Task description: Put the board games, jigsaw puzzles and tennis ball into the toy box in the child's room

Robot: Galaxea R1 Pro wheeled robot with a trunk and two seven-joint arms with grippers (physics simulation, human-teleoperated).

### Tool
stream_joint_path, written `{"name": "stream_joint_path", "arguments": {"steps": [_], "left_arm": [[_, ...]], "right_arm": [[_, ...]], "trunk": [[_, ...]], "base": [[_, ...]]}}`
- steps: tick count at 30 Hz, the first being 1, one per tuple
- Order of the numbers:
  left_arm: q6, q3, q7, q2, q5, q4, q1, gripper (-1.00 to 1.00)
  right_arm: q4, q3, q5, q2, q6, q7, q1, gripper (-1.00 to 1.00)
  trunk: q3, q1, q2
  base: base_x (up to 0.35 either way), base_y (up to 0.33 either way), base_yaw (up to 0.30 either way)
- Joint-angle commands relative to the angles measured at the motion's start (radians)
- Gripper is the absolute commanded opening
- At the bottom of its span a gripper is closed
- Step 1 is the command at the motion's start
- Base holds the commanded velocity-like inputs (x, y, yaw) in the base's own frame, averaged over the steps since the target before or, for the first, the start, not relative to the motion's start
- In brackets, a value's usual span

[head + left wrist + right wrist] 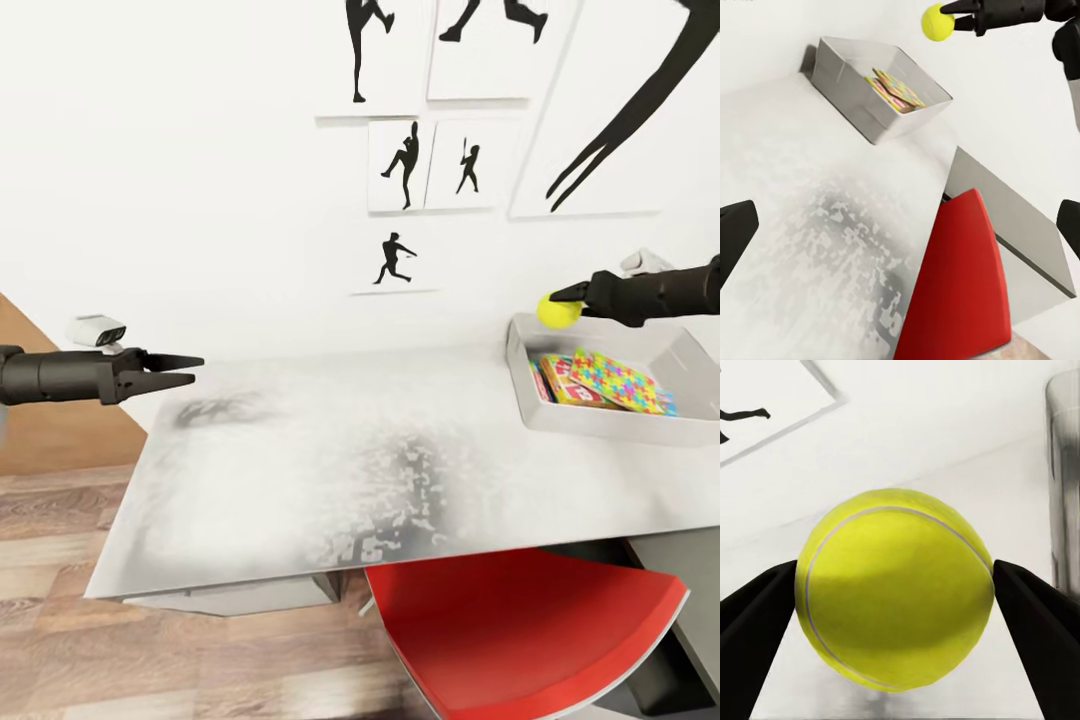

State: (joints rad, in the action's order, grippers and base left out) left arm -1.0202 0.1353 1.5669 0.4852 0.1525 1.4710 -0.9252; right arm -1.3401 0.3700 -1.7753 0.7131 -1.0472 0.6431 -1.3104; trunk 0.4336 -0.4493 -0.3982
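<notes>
Jaws of the right gripper (570, 294) clamp the tennis ball (557, 311) between them — left gripper's (190, 369) apart.

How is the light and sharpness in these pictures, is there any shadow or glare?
Head view: even light, sharp, with mottled grey reflections on the table. Left wrist view: the same patchy sheen, and the toy box shades its own side wall. Right wrist view: the tennis ball is sharp, darker on its underside between the right gripper fingers.
</notes>
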Motion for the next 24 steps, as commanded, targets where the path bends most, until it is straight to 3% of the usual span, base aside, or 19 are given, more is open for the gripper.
{"name": "stream_joint_path", "arguments": {"steps": [1,4,8,11,14,15,19,24], "left_arm": [[-0.011,0.0,0.004,0.0,-0.001,0.0,0.001,1.0],[-0.011,0.001,0.004,0.001,-0.003,0.0,0.009,1.0],[-0.011,0.001,0.004,0.001,-0.002,0.0,0.024,1.0],[-0.01,0.007,0.004,0.002,0.001,-0.001,0.053,1.0],[-0.01,0.01,0.004,0.003,0.002,-0.001,0.087,1.0],[-0.009,0.018,0.004,0.004,0.003,-0.001,0.104,1.0],[-0.006,0.083,0.004,0.004,0.005,-0.001,0.133,1.0],[-0.005,0.113,0.004,0.003,0.004,-0.001,0.156,1.0]], "right_arm": [[-0.003,0.002,-0.016,0.002,0.0,0.008,0.001,-1.0],[-0.048,0.003,-0.053,0.004,0.0,0.005,0.033,-1.0],[-0.135,0.002,-0.147,0.004,0.0,0.004,0.101,-1.0],[-0.17,0.003,-0.171,0.001,0.0,-0.002,0.151,-1.0],[-0.204,0.003,-0.177,-0.003,0.0,-0.055,0.193,-1.0],[-0.222,0.003,-0.177,-0.004,0.0,-0.106,0.222,-1.0],[-0.242,0.002,-0.174,-0.006,0.005,-0.241,0.29,-1.0],[-0.246,0.003,-0.174,-0.012,0.007,-0.281,0.315,-1.0]], "trunk": [[0.0,-0.001,-0.002],[-0.005,-0.001,-0.002],[-0.012,-0.001,-0.002],[-0.017,-0.001,-0.002],[-0.022,-0.001,-0.002],[-0.023,-0.001,-0.002],[-0.03,-0.001,-0.002],[-0.038,-0.001,-0.002]], "base": [[0.0,0.0,0.0],[0.0,0.0,0.0],[0.0,0.0,0.0],[0.0,0.0,0.001],[0.0,0.0,0.034],[0.0,0.0,0.053],[0.0,0.0,0.059],[0.0,0.0,0.025]]}}
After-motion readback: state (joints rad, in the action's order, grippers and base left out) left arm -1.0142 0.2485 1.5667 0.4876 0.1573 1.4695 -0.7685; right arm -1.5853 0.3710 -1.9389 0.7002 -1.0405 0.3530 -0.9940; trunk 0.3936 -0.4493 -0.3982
